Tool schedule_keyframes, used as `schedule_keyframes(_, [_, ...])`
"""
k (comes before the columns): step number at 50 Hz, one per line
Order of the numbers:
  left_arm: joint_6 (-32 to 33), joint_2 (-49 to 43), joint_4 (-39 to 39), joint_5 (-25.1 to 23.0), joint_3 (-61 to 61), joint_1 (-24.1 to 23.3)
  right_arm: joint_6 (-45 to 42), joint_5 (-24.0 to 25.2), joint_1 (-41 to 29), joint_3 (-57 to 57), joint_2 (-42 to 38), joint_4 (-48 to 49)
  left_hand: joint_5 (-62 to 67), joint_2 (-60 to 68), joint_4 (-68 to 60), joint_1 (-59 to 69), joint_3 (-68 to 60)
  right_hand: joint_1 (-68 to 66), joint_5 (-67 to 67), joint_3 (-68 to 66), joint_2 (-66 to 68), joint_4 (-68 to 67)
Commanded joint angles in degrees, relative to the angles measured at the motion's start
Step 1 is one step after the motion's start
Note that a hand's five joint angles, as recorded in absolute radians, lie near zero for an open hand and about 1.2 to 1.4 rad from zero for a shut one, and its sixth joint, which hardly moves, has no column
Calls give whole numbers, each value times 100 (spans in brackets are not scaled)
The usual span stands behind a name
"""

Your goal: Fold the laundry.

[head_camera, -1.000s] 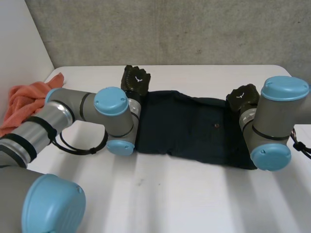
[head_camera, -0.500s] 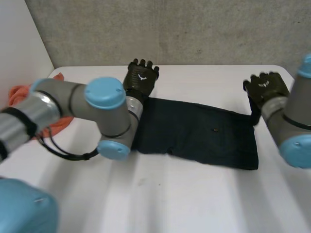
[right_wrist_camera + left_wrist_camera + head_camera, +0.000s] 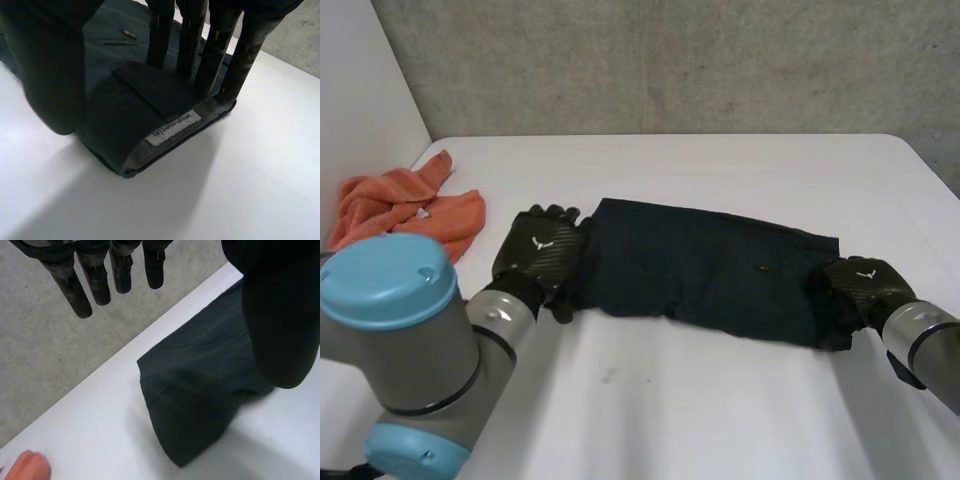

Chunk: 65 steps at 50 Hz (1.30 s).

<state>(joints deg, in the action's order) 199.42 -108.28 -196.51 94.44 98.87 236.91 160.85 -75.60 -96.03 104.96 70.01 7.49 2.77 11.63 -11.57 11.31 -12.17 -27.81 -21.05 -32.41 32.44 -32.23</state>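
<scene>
A dark navy garment (image 3: 710,275) lies folded flat across the middle of the white table (image 3: 720,410). My left hand (image 3: 540,255) is at its left end. In the left wrist view its fingers (image 3: 92,275) hang straight and its thumb (image 3: 280,315) stands apart above the garment's end (image 3: 200,400), holding nothing. My right hand (image 3: 865,285) is at the garment's right near corner. In the right wrist view its straight fingers (image 3: 192,30) rest their tips on the turned-up waistband (image 3: 125,125) beside a white label (image 3: 172,127), with the thumb (image 3: 50,65) off to the side.
A crumpled orange cloth (image 3: 405,205) lies at the table's left edge beyond my left hand; a bit of the orange cloth (image 3: 30,467) is also in the left wrist view. A grey wall (image 3: 670,60) rises behind the table.
Both hands have left the garment's far edge and come round to its ends on the near side. The arms have drawn back and the garment now lies uncovered.
</scene>
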Motion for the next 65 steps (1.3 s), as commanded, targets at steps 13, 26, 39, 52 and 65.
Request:
schedule_keyframes(13, [9,281,-204,40,379,83,-1203,-446,751,-90,329,183,-188,-74,69,-42,128,-5219,-4895,-4759,4756,-4777])
schedule_keyframes(26, [9,404,-213,22,397,171,-3324,-719,192,-756,382,245,-222,-108,102,-76,162,-5219,-4895,-4759,4756,-4777])
schedule_keyframes(39, [-105,273,-283,66,-332,4,-4016,316,-2594,-1232,-407,535,-222,-108,102,-76,162,-5219,-4895,-4759,4756,-4777])
schedule_keyframes(52, [-325,-851,6,409,-1974,-646,-2325,538,-2405,-1232,-313,324,-205,-91,85,-59,145,1781,2105,2241,-2244,2223])
schedule_keyframes(65, [-861,-1906,640,418,-3540,-1130,1159,590,-708,-1557,558,-651,-138,-24,18,8,78,1781,2105,2241,-2244,2223])
